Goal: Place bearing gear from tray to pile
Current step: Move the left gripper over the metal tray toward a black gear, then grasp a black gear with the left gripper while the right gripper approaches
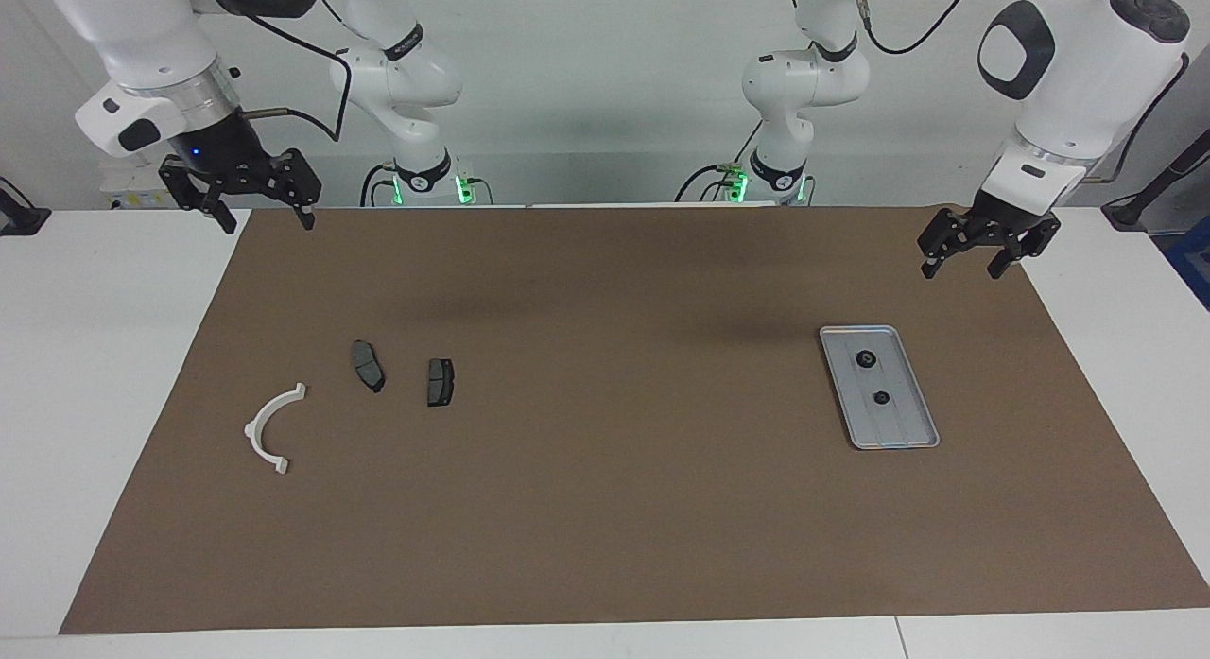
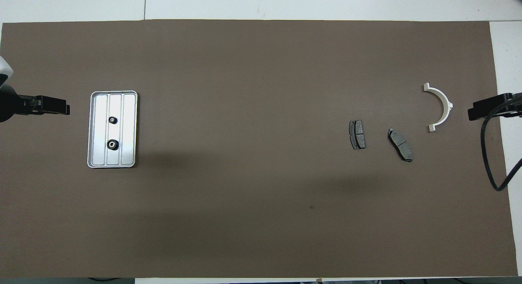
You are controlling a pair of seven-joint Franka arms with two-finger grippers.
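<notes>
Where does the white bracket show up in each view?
Facing view: the bracket lies low in the picture's left part, on the brown mat.
Overhead view: the bracket lies by the picture's right edge, above mid-height.
Shared landmark: the two brake pads beside it, slightly nearer to the robots.

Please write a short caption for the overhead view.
Two gears on tray; pile apart.
</notes>
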